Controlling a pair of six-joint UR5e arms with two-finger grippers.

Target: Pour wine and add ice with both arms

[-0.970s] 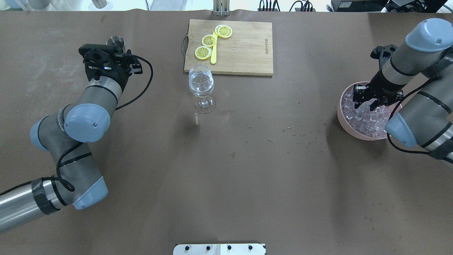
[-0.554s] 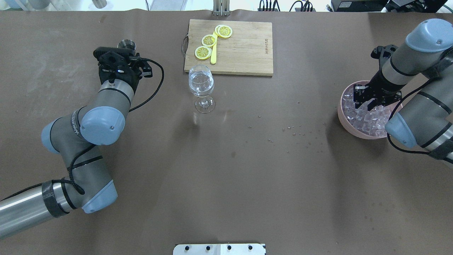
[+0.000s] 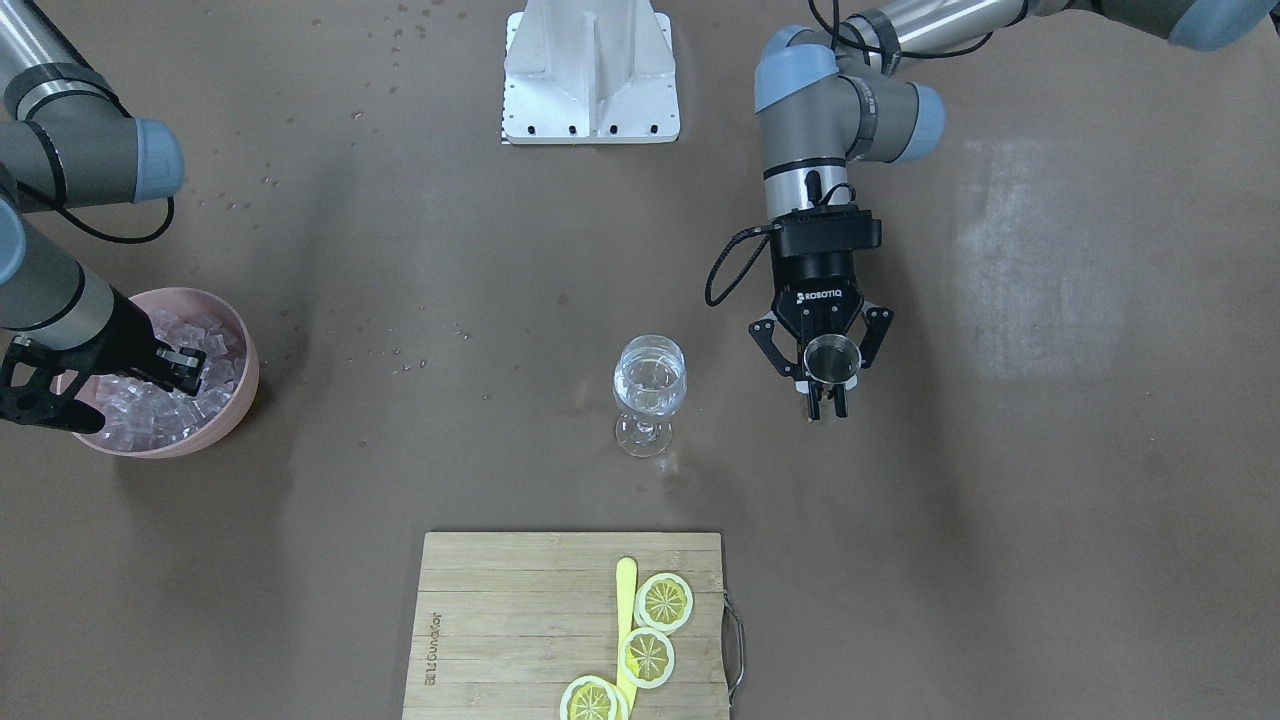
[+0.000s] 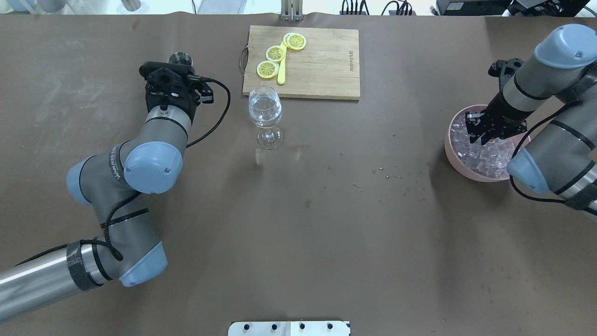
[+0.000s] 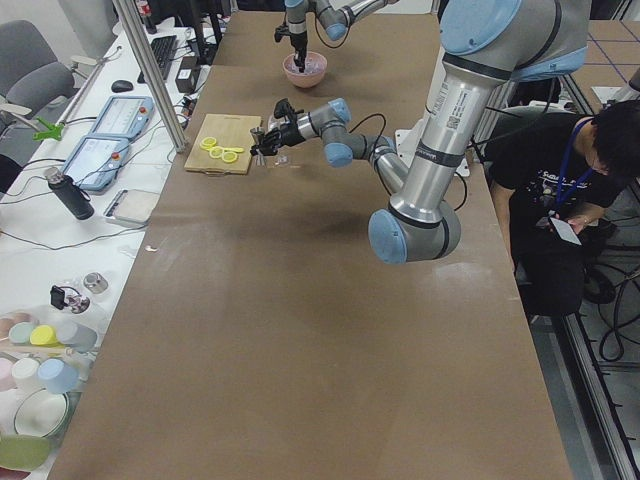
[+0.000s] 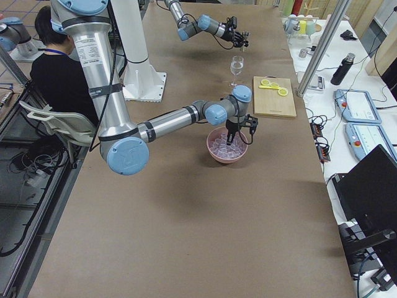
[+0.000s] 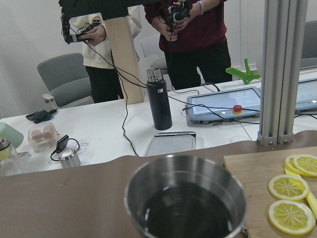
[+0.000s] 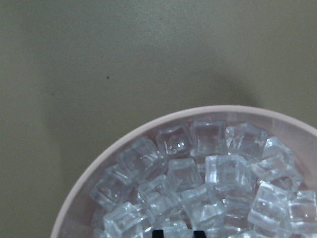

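Steel cup [image 3: 832,358], clamped in the left claw [image 3: 826,404], should tip slowly over the glass [image 3: 650,385] rim; right claw [image 4: 485,135], grip unclear, dips into the ice [image 8: 218,173].

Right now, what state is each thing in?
Small steel cup, upright, dark liquid inside, in left gripper.
Clear stemmed wine glass, upright.
Round pink bowl, heaped with clear ice cubes.
Right gripper, down in the bowl, opening unclear.
Yellow lemon slices, flat on wooden board.

cup [image 7: 141,203]: shiny metal | ice [image 8: 225,173]: clear, glassy | cutting board [image 3: 520,620]: matt wood
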